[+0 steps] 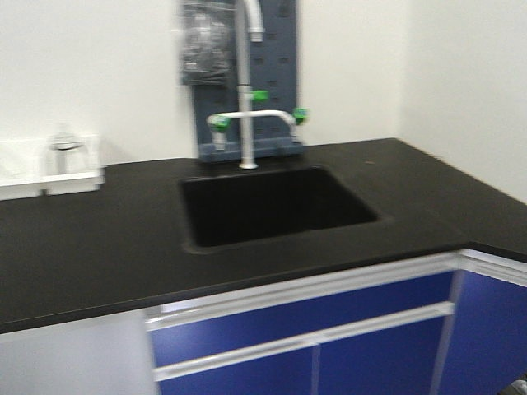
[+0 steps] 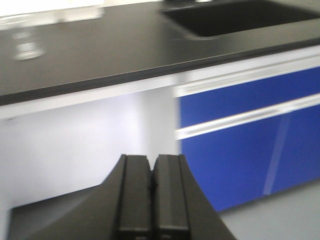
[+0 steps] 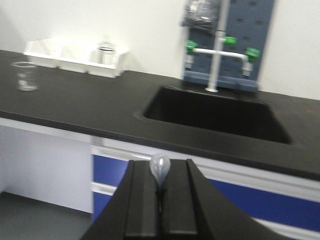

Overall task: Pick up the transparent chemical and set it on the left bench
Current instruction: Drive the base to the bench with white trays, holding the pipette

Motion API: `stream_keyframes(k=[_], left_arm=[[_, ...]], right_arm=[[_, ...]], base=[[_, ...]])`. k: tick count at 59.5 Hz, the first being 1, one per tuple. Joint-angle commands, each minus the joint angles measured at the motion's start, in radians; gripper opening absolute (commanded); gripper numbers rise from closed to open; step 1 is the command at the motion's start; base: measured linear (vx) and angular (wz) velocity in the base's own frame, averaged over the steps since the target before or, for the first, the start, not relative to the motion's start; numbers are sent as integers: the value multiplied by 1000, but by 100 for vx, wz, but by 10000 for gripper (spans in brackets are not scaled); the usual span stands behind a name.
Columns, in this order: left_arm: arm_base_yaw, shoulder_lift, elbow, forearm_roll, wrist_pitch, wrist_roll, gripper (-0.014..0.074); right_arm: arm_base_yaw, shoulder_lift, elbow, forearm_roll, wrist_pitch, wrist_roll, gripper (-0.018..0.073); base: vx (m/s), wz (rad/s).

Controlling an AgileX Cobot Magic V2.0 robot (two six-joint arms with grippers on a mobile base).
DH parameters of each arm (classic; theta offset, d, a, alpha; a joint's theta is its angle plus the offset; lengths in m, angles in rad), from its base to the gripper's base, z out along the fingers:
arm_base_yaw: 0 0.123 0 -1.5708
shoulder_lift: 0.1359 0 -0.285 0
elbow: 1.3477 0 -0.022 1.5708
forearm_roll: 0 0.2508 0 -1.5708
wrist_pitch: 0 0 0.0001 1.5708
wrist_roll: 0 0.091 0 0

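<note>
1 pipette [image 3: 160, 167] is clenched in my right claw [image 3: 161, 176], left claw [image 2: 152, 165] closed empty; mid-carry, next I reach the surface [image 3: 85, 107].

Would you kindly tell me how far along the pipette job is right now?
Grabbing looks done: the right pincer is shut on the translucent pipette, bulb poking out. In hand: it is held off the black bench. Remaining: setting it on the bench left of the sink. The left pincer is shut, empty.
</note>
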Motion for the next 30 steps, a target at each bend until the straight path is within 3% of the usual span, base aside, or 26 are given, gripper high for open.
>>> stream_keyframes(k=[1, 30], left_arm=[[-2, -19, 16, -1, -78, -8, -3], [-2, -19, 16, -1, -78, -8, -3]], right_arm=[[-3, 3, -29, 25, 5, -1, -3], [-3, 3, -29, 25, 6, -1, -3]], base=[[10, 91], [16, 65]])
